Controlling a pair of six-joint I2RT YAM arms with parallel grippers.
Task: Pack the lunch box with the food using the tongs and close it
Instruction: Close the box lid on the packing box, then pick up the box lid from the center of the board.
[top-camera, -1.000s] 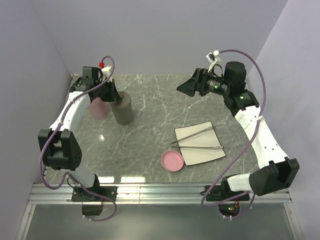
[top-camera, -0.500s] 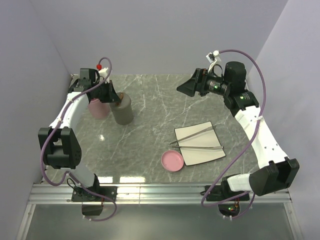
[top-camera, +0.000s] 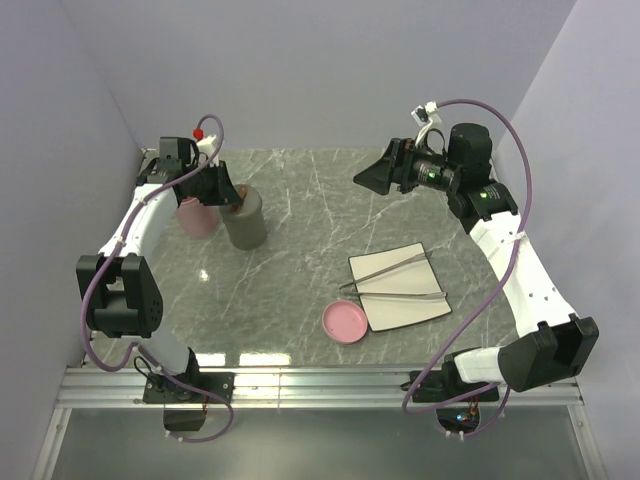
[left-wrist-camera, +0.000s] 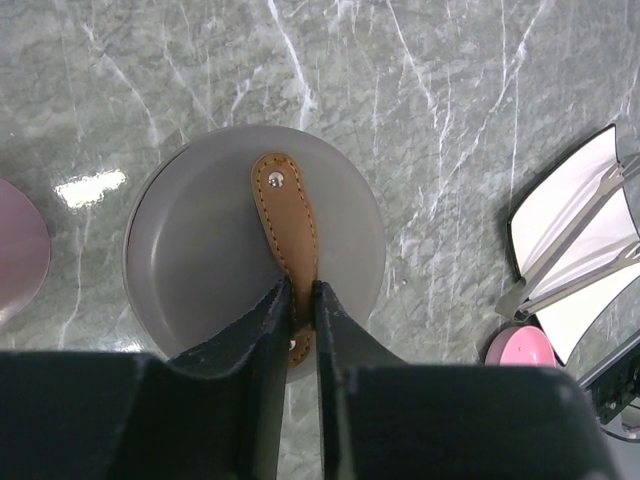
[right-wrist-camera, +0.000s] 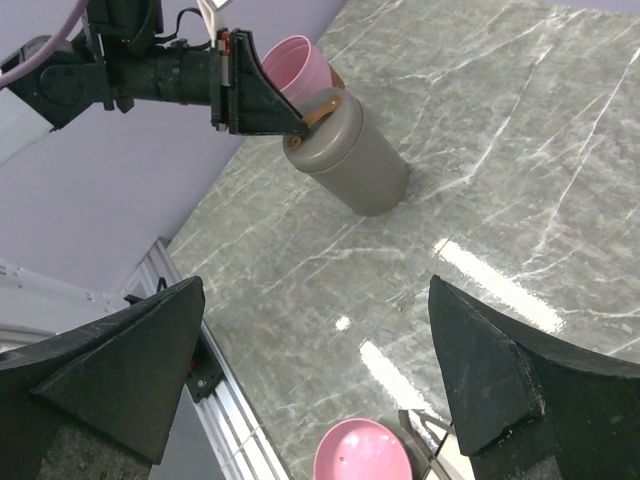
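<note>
1. Lunch box (top-camera: 245, 220), from the overhead view: a grey cylinder standing upright at the far left of the worktop (top-camera: 300, 260), with a pink cup (top-camera: 195, 217) just beside it. The left end effector (top-camera: 232, 198) sits right on top of it. The tongs (top-camera: 390, 272) lie on the white plate (top-camera: 405, 312) at the right, with nothing gripping them, and a pink disc (top-camera: 345, 322) rests by the plate's near corner. The right end effector (top-camera: 372, 177) hangs above the far right, empty. No food shows anywhere.

2. Left wrist view: the grey lid (left-wrist-camera: 200, 260) is seated on the box, and a brown strap (left-wrist-camera: 287, 225) is riveted across it. The left end effector (left-wrist-camera: 298, 290) is narrow, with one finger on either side of the strap's near end. I cannot tell whether it pinches the strap. The tongs (left-wrist-camera: 520, 298) show at the right edge.

3. Right wrist view: the right end effector (right-wrist-camera: 315, 290) is spread wide and holds nothing. The lunch box (right-wrist-camera: 360, 160) looks smooth and matte, with straight sides.

4. My reading: with the lid on, the tongs down and no food in sight, the packing may already be done and the closing nearly finished. The contents are hidden, though, so I cannot confirm it.
</note>
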